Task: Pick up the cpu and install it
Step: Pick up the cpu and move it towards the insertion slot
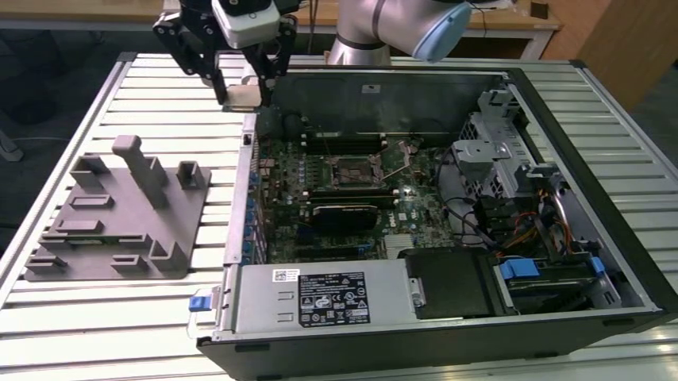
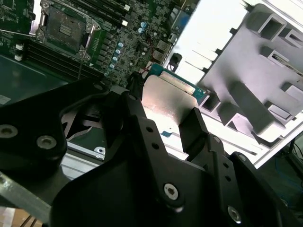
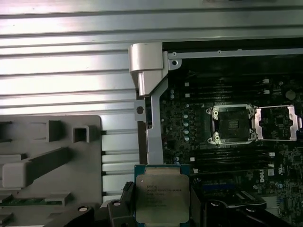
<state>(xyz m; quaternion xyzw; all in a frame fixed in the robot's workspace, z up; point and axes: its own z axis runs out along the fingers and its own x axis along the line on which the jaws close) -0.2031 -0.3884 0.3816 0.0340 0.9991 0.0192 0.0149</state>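
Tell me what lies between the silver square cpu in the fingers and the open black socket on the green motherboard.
In the first wrist view, a row of long black memory slots lies between the silver square cpu and the open black socket.

The cpu point(image 3: 162, 198) has a shiny silver top with small dark print and a thin green edge. The gripper point(image 1: 241, 99) is black, with a white body above it. The fixture point(image 1: 117, 214) is plain matt grey. The table point(image 1: 63, 317) is pale silver, striped by parallel slats. The motherboard point(image 1: 317, 182) is dark green, dotted with light blue capacitors point(image 2: 119, 46), and its socket point(image 3: 232, 125) is black inside a silver frame. The case point(image 1: 424, 353) is black outside and grey within. The power supply point(image 1: 260, 305) is silver with a black-and-white label point(image 1: 332, 298); the clips point(image 1: 519, 268) are blue. The arm point(image 1: 371, 24) is silver-grey with a light blue cap
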